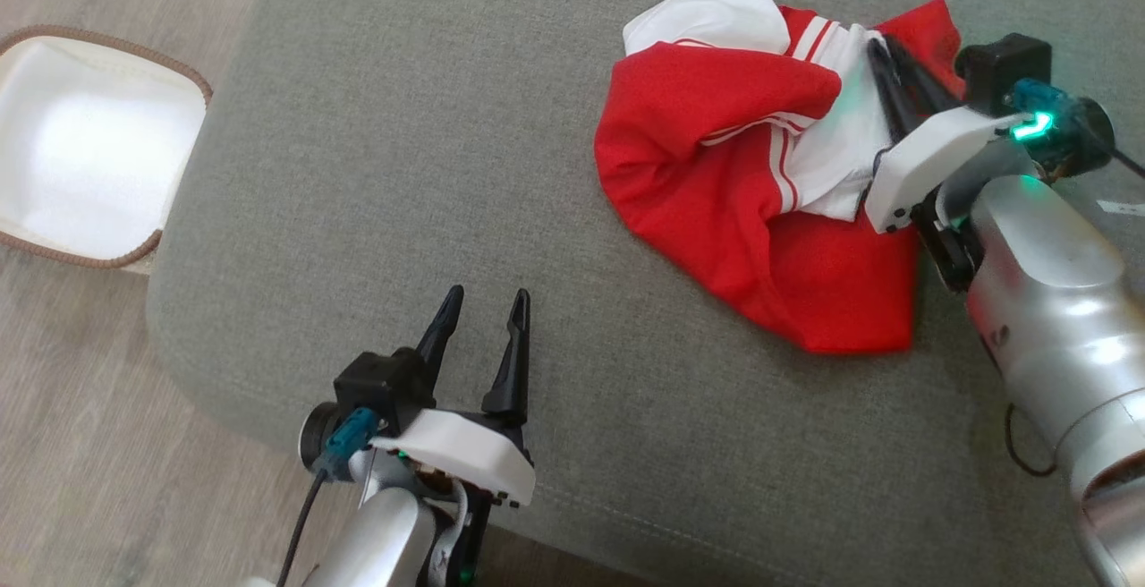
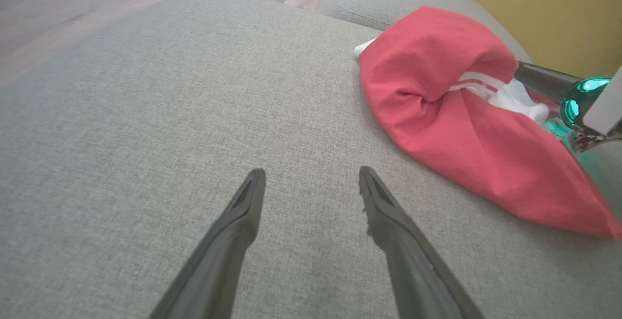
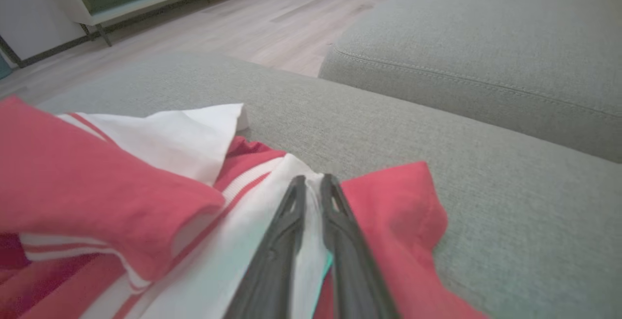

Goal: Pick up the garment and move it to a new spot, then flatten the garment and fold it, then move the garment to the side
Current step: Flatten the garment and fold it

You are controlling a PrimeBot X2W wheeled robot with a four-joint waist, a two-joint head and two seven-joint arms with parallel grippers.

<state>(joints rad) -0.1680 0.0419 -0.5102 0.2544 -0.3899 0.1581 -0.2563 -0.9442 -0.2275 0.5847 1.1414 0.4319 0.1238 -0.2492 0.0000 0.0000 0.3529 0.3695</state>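
- So, your right end effector (image 1: 881, 46) is pinched closed on a white fold of the red shorts (image 1: 716, 202).
- The red shorts are lying crumpled on the gray couch cushion (image 1: 429, 148), toward its far right side in the head view.
- Your left end effector (image 1: 487, 293) has its fingers spread open over bare cushion near the front edge, well apart from the shorts.
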